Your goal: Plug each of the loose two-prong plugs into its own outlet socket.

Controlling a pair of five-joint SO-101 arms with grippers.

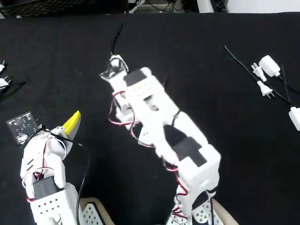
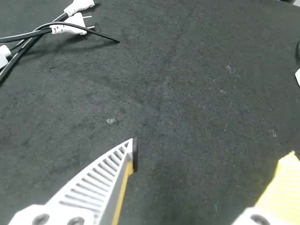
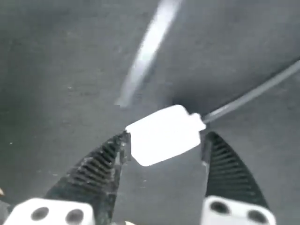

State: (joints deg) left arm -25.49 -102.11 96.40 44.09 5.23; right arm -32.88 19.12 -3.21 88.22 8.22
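Socket [image 3: 161, 135], perhaps, in right tool [image 3: 166, 137] over black table [image 1: 211, 47].

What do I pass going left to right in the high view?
Small white plugs, yellow-fingered left gripper, right gripper holding a white block on a black cable, pair of white two-prong plugs, white box at the edge.

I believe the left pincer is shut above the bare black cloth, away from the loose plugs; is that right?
Not quite: the left pincer is open, not shut. The left wrist view shows its fingers spread wide above the black cloth, away from the plugs.
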